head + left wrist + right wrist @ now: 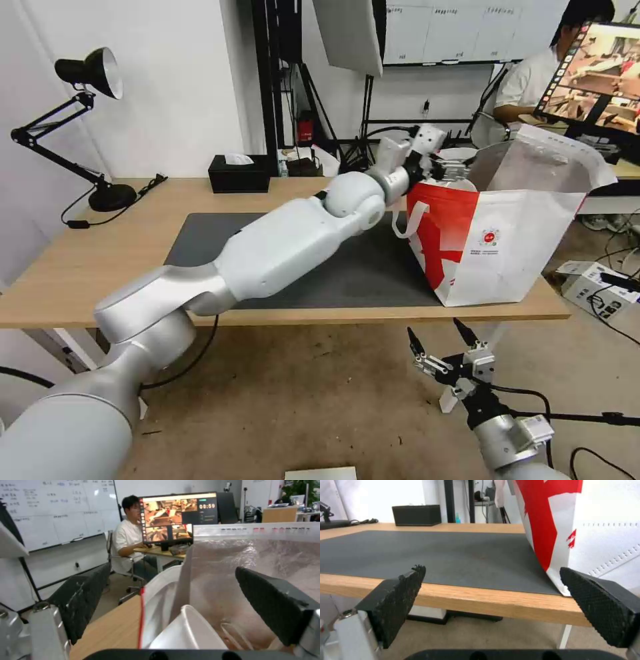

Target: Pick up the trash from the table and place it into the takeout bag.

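The takeout bag (507, 240) stands open on the right end of the table (100, 260), partly on the dark grey mat (347, 273). My left arm reaches across the table to the bag's mouth, where the left gripper (440, 163) is open at the rim. In the left wrist view its fingers (273, 605) straddle the bag's foil-lined wall (226, 565), with nothing held. Below them inside the bag lie a white bowl (190, 632) and a clear plastic edge (235, 632). My right gripper (445, 337) hangs open just in front of the table's front edge, facing the bag's red-and-white side (553, 517).
A black tissue box (239, 173) sits at the table's back edge and a black desk lamp (87, 73) at its far left. A person sits at a monitor (593, 67) behind the bag. A box and cables (593, 287) lie on the floor to the right.
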You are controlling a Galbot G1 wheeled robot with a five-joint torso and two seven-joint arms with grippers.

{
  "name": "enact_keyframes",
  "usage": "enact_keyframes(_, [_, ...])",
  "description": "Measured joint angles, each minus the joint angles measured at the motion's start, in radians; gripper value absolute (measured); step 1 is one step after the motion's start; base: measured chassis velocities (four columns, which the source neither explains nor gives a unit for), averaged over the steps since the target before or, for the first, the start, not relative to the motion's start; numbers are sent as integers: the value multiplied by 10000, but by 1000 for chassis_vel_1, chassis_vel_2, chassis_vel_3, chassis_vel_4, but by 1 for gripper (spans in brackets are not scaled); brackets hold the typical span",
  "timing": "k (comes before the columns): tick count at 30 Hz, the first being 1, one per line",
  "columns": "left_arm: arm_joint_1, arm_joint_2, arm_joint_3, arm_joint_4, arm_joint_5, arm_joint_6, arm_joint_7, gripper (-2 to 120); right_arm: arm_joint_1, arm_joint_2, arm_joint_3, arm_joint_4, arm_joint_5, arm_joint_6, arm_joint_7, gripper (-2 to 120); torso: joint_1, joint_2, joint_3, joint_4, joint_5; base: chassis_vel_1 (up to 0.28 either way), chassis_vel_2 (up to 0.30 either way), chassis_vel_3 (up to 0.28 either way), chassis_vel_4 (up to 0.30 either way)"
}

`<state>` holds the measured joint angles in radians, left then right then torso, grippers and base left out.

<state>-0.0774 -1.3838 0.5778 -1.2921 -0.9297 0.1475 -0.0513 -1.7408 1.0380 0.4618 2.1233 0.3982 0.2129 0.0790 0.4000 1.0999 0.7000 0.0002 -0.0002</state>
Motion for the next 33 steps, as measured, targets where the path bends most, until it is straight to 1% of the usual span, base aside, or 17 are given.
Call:
enact_keyframes(5, [274, 457, -209, -602, -170, 109, -14, 100, 0, 0, 0, 0, 0, 0, 0, 100, 0, 0, 0, -2, 0, 0, 0, 0, 0])
enact_keyframes(6, [274, 457, -209, -602, -170, 109, -14, 100, 0, 0, 0, 0, 0, 0, 0, 100, 0, 0, 0, -2, 0, 0, 0, 0, 0])
enact_keyframes(9, [563, 882, -426, -1152, -198, 173, -37, 100, -1, 0, 0, 0, 0, 0, 1, 100, -1, 0, 1, -4, 0, 0, 0, 0, 0])
enact_keyframes(10, [563, 882, -426, -1152, -198, 173, -37, 100, -1, 0, 0, 0, 0, 0, 1, 100, -1, 0, 1, -4, 0, 0, 0, 0, 0])
enact_keyframes(13, [1027, 1594, -760, -1800, -219, 154, -63, 100, 0, 0, 0, -1, 0, 0, 0, 100, 0, 0, 0, -3, 0, 0, 0, 0, 0])
enact_keyframes(14, [1027, 1594, -760, -1800, -219, 154, -63, 100, 0, 0, 0, -1, 0, 0, 0, 100, 0, 0, 0, -3, 0, 0, 0, 0, 0])
enact_keyframes(16, [1460, 2104, -1036, -2169, -232, -76, -65, 100, 0, 0, 0, 0, 0, 0, 0, 100, 0, 0, 0, -1, -1, 0, 0, 0, 0])
enact_keyframes(17, [1460, 2104, -1036, -2169, -232, -76, -65, 100, 0, 0, 0, 0, 0, 0, 0, 100, 0, 0, 0, -1, -1, 0, 0, 0, 0])
enact_keyframes(20, [2146, 2747, -1667, -2753, -316, -310, -85, 100, 0, 0, 0, 0, 0, 0, -1, 100, 0, 0, 0, -2, -2, 0, 0, 0, 0])
enact_keyframes(21, [2146, 2747, -1667, -2753, -316, -310, -85, 100, 0, 0, 0, 0, 0, 0, -1, 100, 0, 0, 0, -2, -2, 0, 0, 0, 0])
enact_keyframes(23, [2544, 3108, -2008, -3091, -325, -502, -176, 100, 0, 0, 0, 0, 0, 0, 0, 100, -1, 1, 0, -3, 0, 0, 0, 0, 0])
enact_keyframes(24, [2862, 3394, -2289, -3311, -312, -660, -251, 100, 0, 1, 0, 0, 0, 0, 0, 100, -1, 1, 0, -3, -2, 0, 0, 0, 0])
enact_keyframes(25, [2862, 3394, -2289, -3311, -312, -660, -251, 100, 0, 1, 0, 0, 0, 0, 0, 100, -1, 1, 0, -3, -2, 0, 0, 0, 0])
enact_keyframes(27, [3478, 3874, -2866, -3688, -267, -846, -311, 100, 0, 1, -1, 0, 0, 0, 0, 100, 0, 0, 0, 0, -2, 0, 0, 0, 0])
enact_keyframes(30, [3912, 4107, -3257, -3913, -222, -959, -318, 100, 1, 0, 0, 0, 0, 0, 0, 100, 0, 1, 0, -2, -1, 0, 0, 0, 0])
enact_keyframes(32, [4666, 4426, -3909, -4235, -117, -1164, -327, 100, 0, 0, -1, 0, 0, 0, -1, 100, -1, 1, -1, -2, -1, 0, 0, 0, 0])
enact_keyframes(33, [4666, 4426, -3909, -4235, -117, -1164, -327, 100, 0, 0, -1, 0, 0, 0, -1, 100, -1, 1, -1, -2, -1, 0, 0, 0, 0])
